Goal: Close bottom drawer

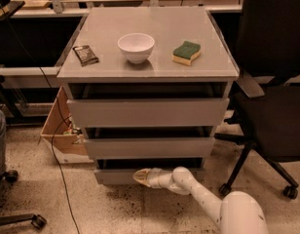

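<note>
The bottom drawer (116, 176) is the lowest and slimmest grey front of the cabinet, pulled out slightly with a dark gap above it. My gripper (141, 176) sits at the end of the white arm (198, 191), low near the floor, pressed against the middle of this drawer's front panel. The mid-sized drawer (149, 147) and the tallest top drawer (148, 112) above it also stand slightly out.
On the cabinet top (106, 48) lie a dark snack packet (85, 54), a white bowl (136, 47) and a green-yellow sponge (186, 52). A black office chair (271, 96) stands to the right. A cardboard box (60, 128) and cables sit at the left.
</note>
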`<action>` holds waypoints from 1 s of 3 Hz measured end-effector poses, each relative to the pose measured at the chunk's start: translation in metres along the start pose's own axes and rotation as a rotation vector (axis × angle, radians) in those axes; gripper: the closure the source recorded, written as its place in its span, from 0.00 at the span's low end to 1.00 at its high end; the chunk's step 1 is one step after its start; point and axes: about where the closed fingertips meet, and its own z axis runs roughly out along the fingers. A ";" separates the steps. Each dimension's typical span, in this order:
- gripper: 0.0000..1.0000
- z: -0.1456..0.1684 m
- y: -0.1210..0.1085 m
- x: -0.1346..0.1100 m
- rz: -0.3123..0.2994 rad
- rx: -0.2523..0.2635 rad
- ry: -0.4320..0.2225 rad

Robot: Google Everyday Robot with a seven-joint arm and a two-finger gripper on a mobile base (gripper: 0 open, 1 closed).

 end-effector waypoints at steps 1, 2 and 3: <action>1.00 0.005 0.000 -0.006 -0.035 0.025 0.002; 1.00 0.010 -0.003 -0.006 -0.058 0.044 0.025; 1.00 0.017 -0.014 -0.001 -0.069 0.062 0.066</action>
